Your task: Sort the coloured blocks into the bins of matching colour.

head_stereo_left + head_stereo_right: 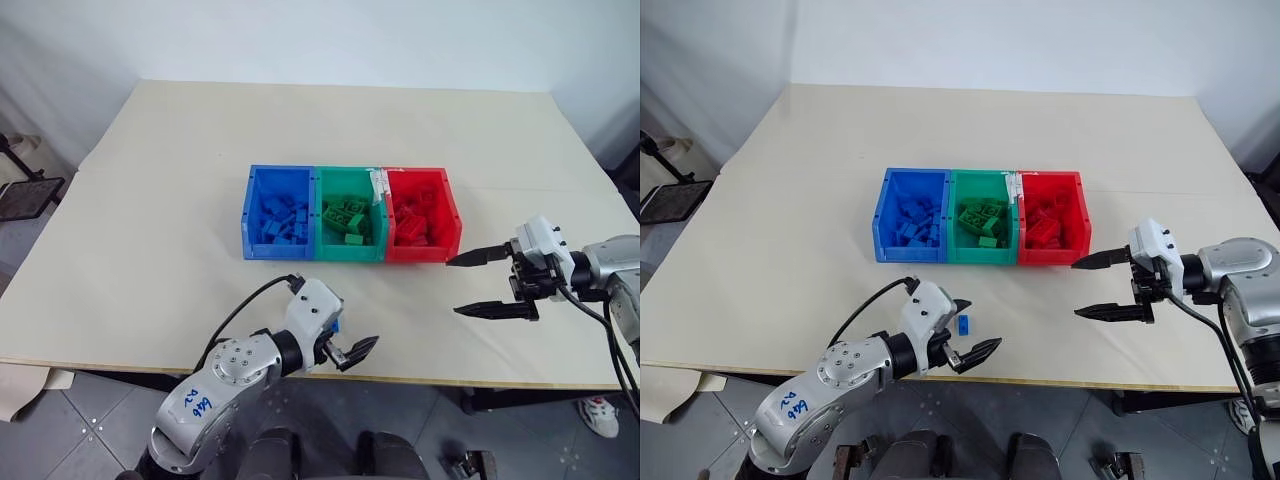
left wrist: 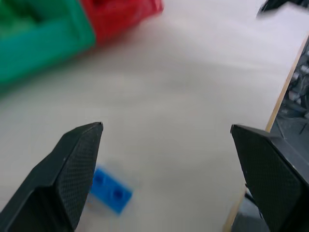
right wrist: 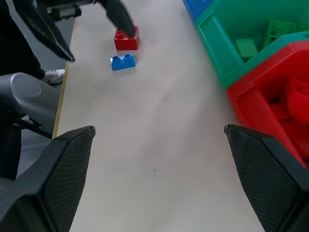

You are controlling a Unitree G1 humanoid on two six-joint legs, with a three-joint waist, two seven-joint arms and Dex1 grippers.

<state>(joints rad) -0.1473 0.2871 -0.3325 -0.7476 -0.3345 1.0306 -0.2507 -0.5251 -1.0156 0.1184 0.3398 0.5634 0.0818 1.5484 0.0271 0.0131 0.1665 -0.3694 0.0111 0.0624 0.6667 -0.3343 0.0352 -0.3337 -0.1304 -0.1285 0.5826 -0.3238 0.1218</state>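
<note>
Right wrist view shows two loose blocks on the bench, far ahead of the right hand (image 1: 487, 284): a red block (image 3: 126, 39) and a blue block (image 3: 122, 62) lying just beside each other. The left hand (image 1: 965, 342) is right over them, and one of its black fingers looks like it touches the red block, though I cannot be sure.

Both hands have their fingers wide apart, and neither one holds anything. In the left wrist view the blue block (image 2: 110, 189) shows between the two fingers, close to one of them.

The three bins sit joined in a row, a good way past the left hand: the blue bin (image 1: 251, 218), the green bin (image 1: 348, 249) and the red bin (image 1: 453, 222). Each bin already has lots of blocks of its own colour inside.

I think the sorting is nearly done, and the step now is picking up one of the last two blocks. Next, the left hand needs to shift so one block sits midway between its fingers, come down, and squeeze. The two blocks lie so close that it must take care not to bump the other one.
</note>
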